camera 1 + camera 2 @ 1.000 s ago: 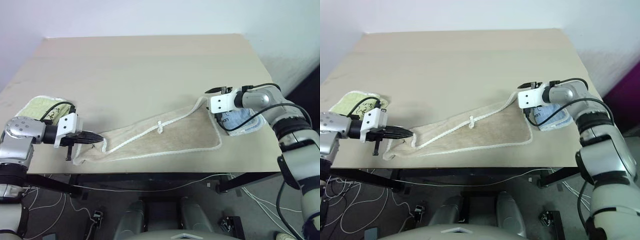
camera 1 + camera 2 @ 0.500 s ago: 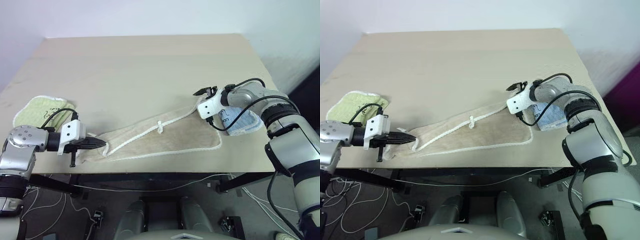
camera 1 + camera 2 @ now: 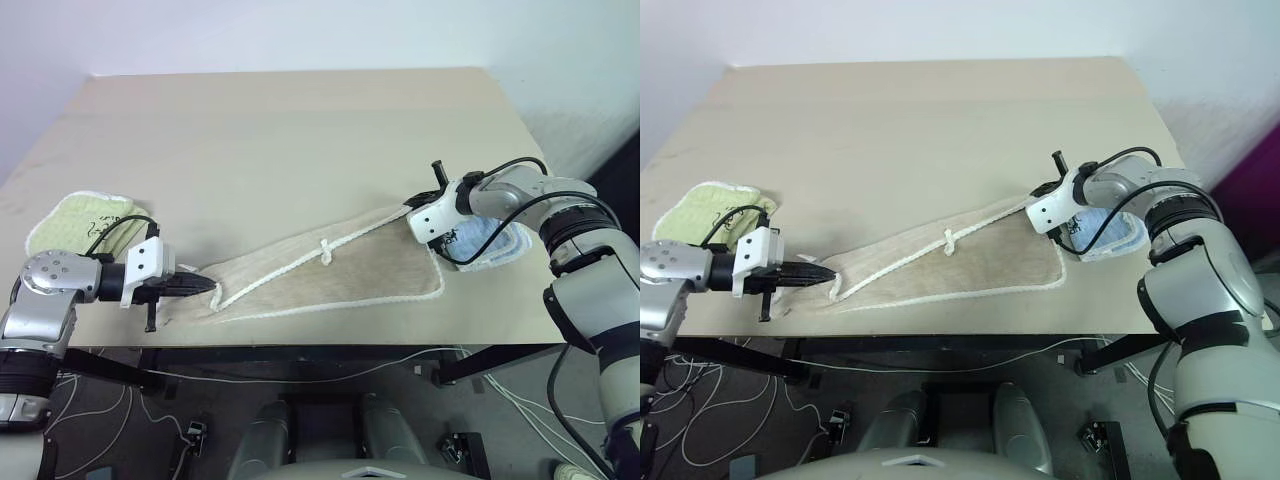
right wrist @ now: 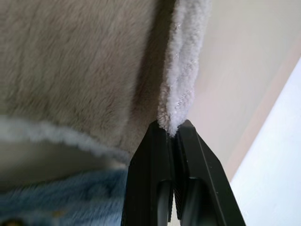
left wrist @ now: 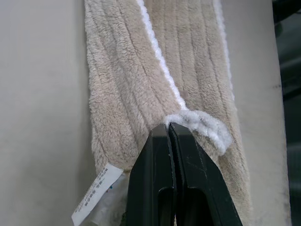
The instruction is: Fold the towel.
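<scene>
The beige towel (image 3: pixel 340 275) with white corded edging lies in a long, loosely folded strip near the table's front edge, its small white loop (image 3: pixel 325 250) at mid-length. My left gripper (image 3: pixel 208 287) is shut on the towel's left end, its fingertips pinching the white edging (image 5: pixel 197 122) beside a white label (image 5: pixel 94 195). At the strip's far right corner my right gripper (image 3: pixel 414 213) is shut on the white corded edge (image 4: pixel 181 89), with beige pile (image 4: pixel 70 61) beside its fingers.
A yellow-green towel (image 3: pixel 80 215) lies at the table's left edge behind my left arm. A light blue towel (image 3: pixel 490 243) lies under my right wrist at the right edge. The tan table (image 3: pixel 300 130) stretches bare behind the strip.
My right gripper has rolled at the wrist and closed on the towel's right corner edging. My left gripper has kept its grip and place.
</scene>
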Action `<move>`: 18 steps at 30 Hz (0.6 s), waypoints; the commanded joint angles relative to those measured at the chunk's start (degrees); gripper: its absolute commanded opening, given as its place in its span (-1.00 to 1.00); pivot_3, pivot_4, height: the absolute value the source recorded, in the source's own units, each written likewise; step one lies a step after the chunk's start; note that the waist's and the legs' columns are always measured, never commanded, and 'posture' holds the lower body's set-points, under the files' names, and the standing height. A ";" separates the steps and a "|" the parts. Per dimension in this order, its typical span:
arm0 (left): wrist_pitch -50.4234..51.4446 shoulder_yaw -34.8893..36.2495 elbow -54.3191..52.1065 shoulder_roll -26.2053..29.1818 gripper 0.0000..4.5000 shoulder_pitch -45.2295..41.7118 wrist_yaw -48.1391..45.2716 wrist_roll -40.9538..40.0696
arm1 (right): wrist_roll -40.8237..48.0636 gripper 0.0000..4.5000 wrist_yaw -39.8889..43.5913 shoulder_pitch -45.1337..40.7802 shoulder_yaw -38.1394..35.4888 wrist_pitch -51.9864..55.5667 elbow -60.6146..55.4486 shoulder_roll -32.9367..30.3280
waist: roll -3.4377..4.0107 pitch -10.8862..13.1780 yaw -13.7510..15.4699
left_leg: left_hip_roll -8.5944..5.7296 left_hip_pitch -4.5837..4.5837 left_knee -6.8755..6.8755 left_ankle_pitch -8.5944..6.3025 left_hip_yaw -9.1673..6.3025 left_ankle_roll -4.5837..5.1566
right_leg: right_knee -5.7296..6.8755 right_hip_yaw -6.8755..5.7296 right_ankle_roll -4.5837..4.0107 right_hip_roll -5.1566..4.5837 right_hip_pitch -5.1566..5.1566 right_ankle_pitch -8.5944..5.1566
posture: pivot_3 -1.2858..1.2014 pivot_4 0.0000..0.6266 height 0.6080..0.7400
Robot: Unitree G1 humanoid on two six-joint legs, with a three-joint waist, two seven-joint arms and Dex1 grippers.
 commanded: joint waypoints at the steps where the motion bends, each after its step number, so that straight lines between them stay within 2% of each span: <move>1: 0.25 3.67 2.52 -0.46 -1.00 -3.57 2.34 -1.52 | 1.58 -0.99 0.00 -0.68 -1.98 -0.73 -1.87 -2.36 | 0.00 0.00 0.01 | -0.01 0.00 0.00 0.00 0.00 0.00 | 0.00 0.00 0.00 0.00 0.00 0.00 | 0.03 -0.52 1.00; 3: 0.94 5.92 5.33 -1.57 -1.00 -7.03 5.35 -2.66 | 3.11 -0.99 -0.19 -0.46 -3.42 -0.42 -2.76 -3.05 | -0.01 0.01 0.09 | -0.01 0.00 0.01 0.00 0.00 0.00 | 0.01 0.00 0.00 0.00 0.00 0.00 | 0.03 -0.52 1.00; 7: -0.26 10.14 16.16 -4.28 -1.00 -18.33 17.12 -1.03 | 6.30 -0.99 -0.26 -1.52 -7.24 2.96 -3.91 -4.26 | -0.03 0.02 0.09 | -0.02 -0.03 0.11 0.00 -0.04 0.00 | 0.04 -0.04 0.01 0.00 0.03 0.00 | 0.03 -0.52 1.00; 13: -1.45 13.28 30.81 -5.88 -1.00 -35.15 28.50 -0.06 | 9.76 -0.99 0.63 -5.62 -12.04 7.94 -5.00 -6.08 | -0.03 0.02 0.00 | -0.04 -0.08 0.26 0.00 -0.04 0.00 | 0.09 -0.06 0.03 0.00 0.01 -0.02 | 0.03 -0.52 1.00; 18: -2.49 15.90 39.31 -4.58 -1.00 -44.14 31.93 -0.70 | 18.04 -0.99 8.27 -7.94 -18.37 9.86 -7.83 -7.31 | -0.04 0.03 -0.15 | -0.04 -0.11 0.34 0.00 -0.03 0.00 | 0.13 -0.06 0.07 0.01 -0.01 -0.04 | 0.03 -0.52 1.00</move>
